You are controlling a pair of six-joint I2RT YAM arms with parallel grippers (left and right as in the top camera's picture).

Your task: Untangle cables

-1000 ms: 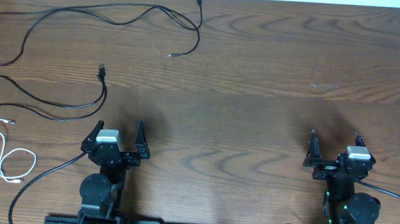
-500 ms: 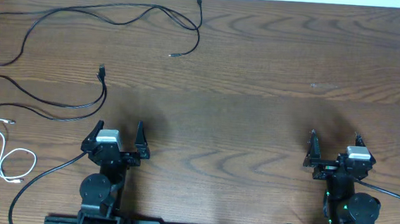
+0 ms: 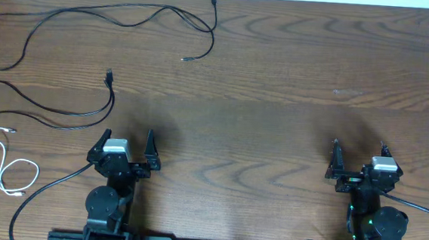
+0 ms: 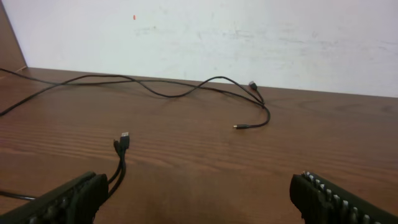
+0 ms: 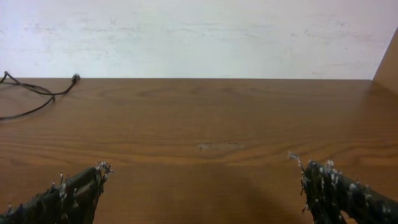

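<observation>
Overhead view. The three cables lie on the left part of the table (image 3: 278,79), none crossing or touching another. The long black cable (image 3: 165,8) runs along the far edge from the left side towards the middle. Whether it crosses itself near its right end cannot be told. The short black cable (image 3: 113,96) lies nearer, and the white cable (image 3: 19,161) is coiled loosely at the near left edge. Judgement: the separating looks complete, with at most some tidying of the long cable's loops left. The left gripper (image 3: 127,143) and right gripper (image 3: 358,159) sit at the near edge, well apart. Each arm is folded back over its base and points towards the far side. Both sets of fingers are spread wide and hold nothing.

Left wrist view. The left gripper (image 4: 196,182) shows its fingers fully spread with bare wood between them. The plug of the short black cable (image 4: 124,138) lies just ahead of the left finger, not touching it. The long black cable (image 4: 161,93) lies further off.

Right wrist view. The right gripper (image 5: 202,169) is spread wide over bare table. Only the end of the long black cable (image 5: 37,92) appears, far left.
</observation>
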